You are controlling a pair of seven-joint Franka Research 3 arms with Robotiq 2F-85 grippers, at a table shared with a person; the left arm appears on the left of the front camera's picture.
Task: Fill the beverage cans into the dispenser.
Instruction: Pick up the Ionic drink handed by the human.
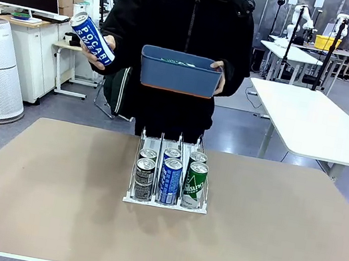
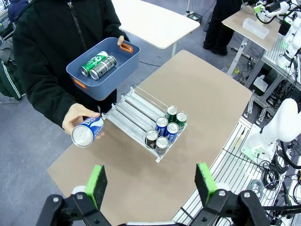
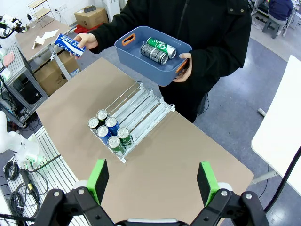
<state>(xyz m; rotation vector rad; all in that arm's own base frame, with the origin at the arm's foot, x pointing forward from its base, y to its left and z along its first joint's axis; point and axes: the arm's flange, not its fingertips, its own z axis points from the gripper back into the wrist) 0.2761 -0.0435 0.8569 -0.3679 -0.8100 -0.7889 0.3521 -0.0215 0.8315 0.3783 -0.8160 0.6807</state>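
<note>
Blue can (image 1: 92,38) tilted, far left past tabletop (image 1: 276,243), nearer left gripper (image 2: 151,173) than right gripper (image 3: 153,170); both wide open, empty.

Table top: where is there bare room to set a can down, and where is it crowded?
The table is bare on both sides of the dispenser and between its front lip and the near edge. The dispenser's rear lane halves are free; its front is packed with six cans.
</note>
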